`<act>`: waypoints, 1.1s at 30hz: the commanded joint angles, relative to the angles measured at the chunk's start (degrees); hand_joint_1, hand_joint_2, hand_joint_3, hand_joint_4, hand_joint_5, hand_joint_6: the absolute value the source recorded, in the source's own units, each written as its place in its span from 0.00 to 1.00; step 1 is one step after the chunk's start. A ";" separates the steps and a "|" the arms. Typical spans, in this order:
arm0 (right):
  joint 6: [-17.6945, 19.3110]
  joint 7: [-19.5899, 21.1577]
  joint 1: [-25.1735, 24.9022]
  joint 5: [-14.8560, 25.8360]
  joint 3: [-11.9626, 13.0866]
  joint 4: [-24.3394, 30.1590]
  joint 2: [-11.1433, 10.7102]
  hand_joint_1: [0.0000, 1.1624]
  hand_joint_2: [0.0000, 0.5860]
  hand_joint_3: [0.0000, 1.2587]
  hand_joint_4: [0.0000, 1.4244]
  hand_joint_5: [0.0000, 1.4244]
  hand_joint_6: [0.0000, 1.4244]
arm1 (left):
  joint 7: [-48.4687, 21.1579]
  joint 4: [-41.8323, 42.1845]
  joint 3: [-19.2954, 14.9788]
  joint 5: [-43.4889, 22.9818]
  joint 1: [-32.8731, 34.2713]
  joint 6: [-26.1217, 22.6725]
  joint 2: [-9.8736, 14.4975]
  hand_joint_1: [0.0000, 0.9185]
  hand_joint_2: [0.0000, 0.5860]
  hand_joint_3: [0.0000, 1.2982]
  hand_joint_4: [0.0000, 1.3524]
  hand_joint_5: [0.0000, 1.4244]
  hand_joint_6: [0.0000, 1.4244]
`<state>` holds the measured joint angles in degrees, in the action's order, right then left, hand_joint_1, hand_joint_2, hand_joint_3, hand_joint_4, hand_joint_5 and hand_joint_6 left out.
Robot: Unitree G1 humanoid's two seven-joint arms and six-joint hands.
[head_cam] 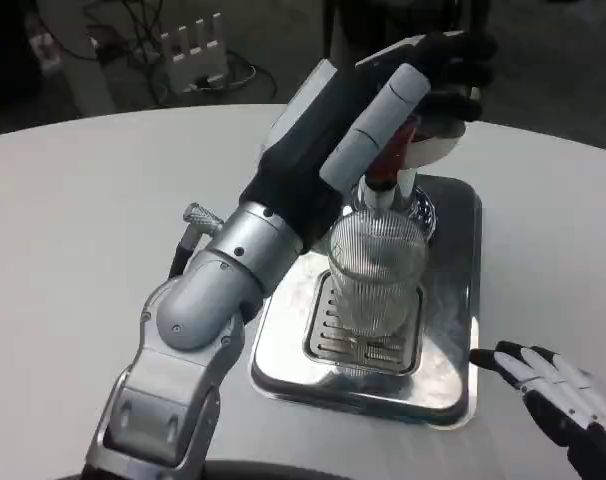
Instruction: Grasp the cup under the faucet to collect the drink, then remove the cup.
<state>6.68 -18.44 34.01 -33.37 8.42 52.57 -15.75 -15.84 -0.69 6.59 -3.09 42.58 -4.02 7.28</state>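
Two hands show over a white table (93, 210). Nearest, at the lower right corner, the right hand (568, 395) hovers above the table, just beside the right front corner of a steel tray (453, 385). Its white fingers (513, 360) are spread apart and point to the tray, and it holds nothing.

On the left, the left forearm (198, 320) rises from the bottom edge and reaches up and to the right across the tray. The tray is shiny metal with a slotted grille (358, 340) in its middle. On this grille stands the cup (376, 275), a clear ribbed glass, upright, right under the faucet (391, 175). The faucet has a dark red part and a metal neck.

The left hand (383, 110) is above the cup, at the top of the faucet. Its white fingers (378, 125) reach up and to the right across the faucet top, and the black fingertips curl over a white round top piece (438, 145). The hand does not touch the cup; it seems to press or hold the faucet top, but I cannot tell how firm the hold is.

Far behind the table edge, the floor is dark, with a white power strip (195, 48) and some cables (123, 30).
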 commanded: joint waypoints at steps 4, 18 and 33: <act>0.79 0.65 0.51 0.56 0.56 0.53 0.02 0.54 0.73 0.09 0.03 0.00 0.00 | -1.67 -1.45 1.60 1.40 0.24 3.28 -0.72 0.00 0.19 0.27 0.24 0.28 0.28; 0.20 0.20 -0.92 0.25 -0.18 0.10 -0.07 0.55 0.73 0.09 0.04 0.00 0.00 | -2.77 0.98 5.53 9.45 -0.09 7.44 3.43 0.00 0.18 0.24 0.18 0.23 0.22; -0.02 0.30 -1.39 0.04 -0.56 -0.47 0.01 0.55 0.73 0.09 0.04 0.00 0.00 | -1.91 -0.38 7.27 16.13 -0.64 13.69 5.68 0.00 0.19 0.22 0.16 0.21 0.19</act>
<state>6.66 -18.43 32.39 -33.34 8.07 52.29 -15.83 -17.36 -1.01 12.58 11.95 42.49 7.15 13.04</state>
